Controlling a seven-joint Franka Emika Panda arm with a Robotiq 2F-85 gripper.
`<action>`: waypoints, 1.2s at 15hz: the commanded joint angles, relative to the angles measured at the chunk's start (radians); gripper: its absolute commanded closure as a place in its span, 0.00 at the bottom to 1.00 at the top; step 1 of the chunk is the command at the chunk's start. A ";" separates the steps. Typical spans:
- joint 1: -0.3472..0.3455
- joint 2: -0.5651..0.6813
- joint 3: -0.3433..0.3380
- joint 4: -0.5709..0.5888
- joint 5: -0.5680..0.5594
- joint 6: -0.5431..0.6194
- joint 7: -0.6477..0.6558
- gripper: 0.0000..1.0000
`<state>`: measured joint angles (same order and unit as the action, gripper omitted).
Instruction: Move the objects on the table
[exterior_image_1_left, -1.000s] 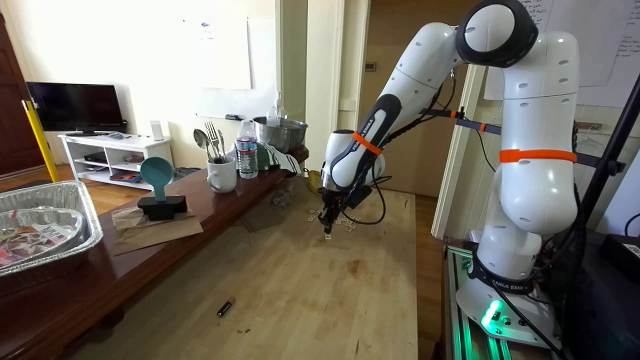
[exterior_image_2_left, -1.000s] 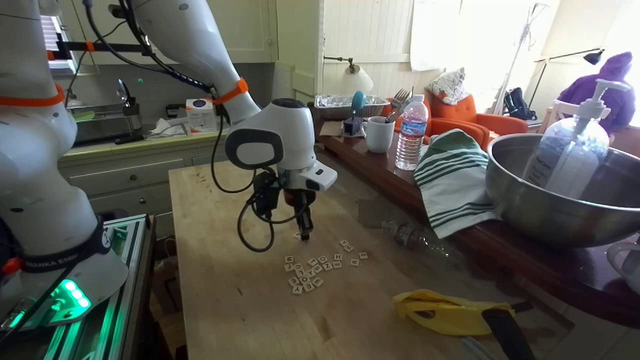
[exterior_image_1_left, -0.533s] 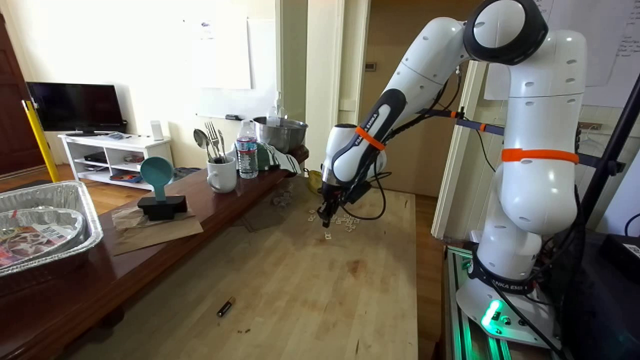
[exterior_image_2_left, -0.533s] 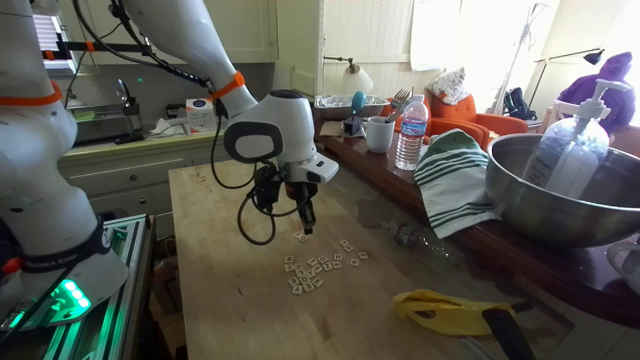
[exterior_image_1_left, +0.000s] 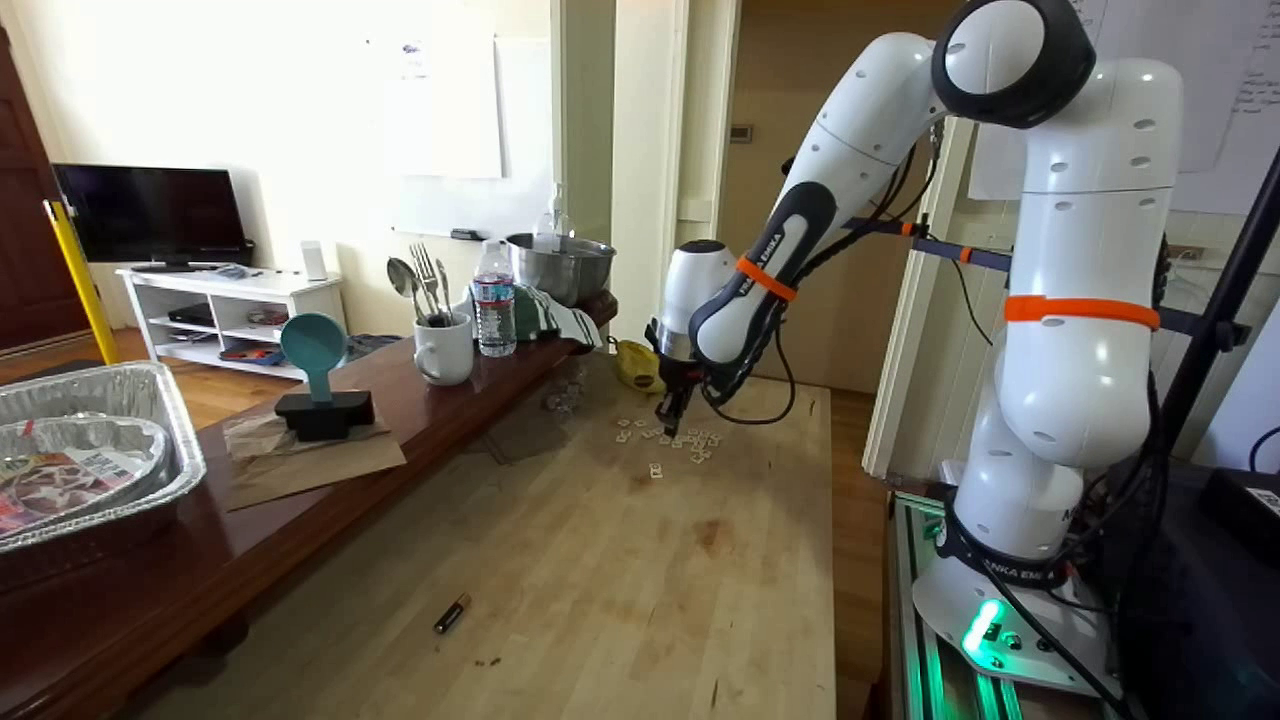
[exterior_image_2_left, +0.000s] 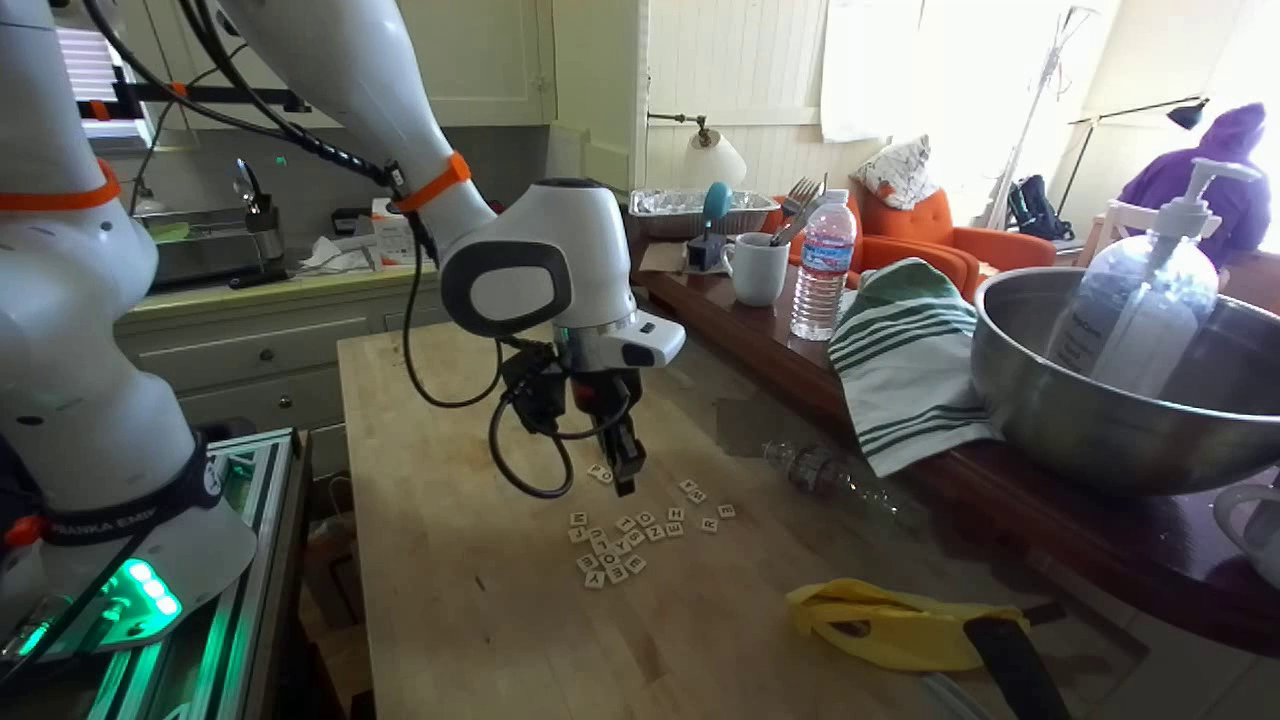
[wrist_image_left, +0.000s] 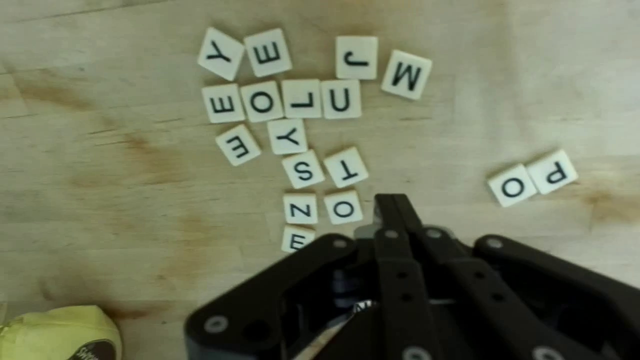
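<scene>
The table (exterior_image_1_left: 600, 580) has a light wood-grain top; it also shows in both the other exterior view (exterior_image_2_left: 480, 630) and the wrist view (wrist_image_left: 125, 210). Several small white letter tiles (exterior_image_2_left: 610, 559) lie loosely clustered on it; they also show in the wrist view (wrist_image_left: 262, 101). A P tile (wrist_image_left: 553, 172) and an O tile (wrist_image_left: 512, 185) touch each other, apart from the cluster. My gripper (wrist_image_left: 392, 197) is shut with its fingertips together and nothing between them. It hangs above the table between the pair and the cluster, as both exterior views show (exterior_image_1_left: 668, 430) (exterior_image_2_left: 625, 488). The fingers hide part of the wrist view.
A battery (exterior_image_1_left: 452, 614) lies on the table. A yellow bag (exterior_image_2_left: 890, 625) and a clear plastic bottle (exterior_image_2_left: 825, 475) lie along its side. A raised dark wooden ledge (exterior_image_1_left: 430, 440) bears a white mug (exterior_image_1_left: 444, 350), a water bottle (exterior_image_2_left: 825, 265) and a steel bowl (exterior_image_2_left: 1130, 430).
My gripper has risen from beside the P and O tiles and moved away toward the larger cluster, leaving the pair in full view. The tiles have not visibly moved.
</scene>
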<state>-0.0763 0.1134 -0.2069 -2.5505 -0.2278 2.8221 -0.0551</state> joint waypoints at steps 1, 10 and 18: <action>-0.019 0.002 -0.033 -0.010 -0.135 0.010 0.037 1.00; -0.029 0.065 -0.039 0.001 -0.211 0.081 0.017 1.00; -0.020 0.110 -0.036 0.000 -0.183 0.128 -0.020 1.00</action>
<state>-0.0991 0.1950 -0.2454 -2.5495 -0.4102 2.9223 -0.0602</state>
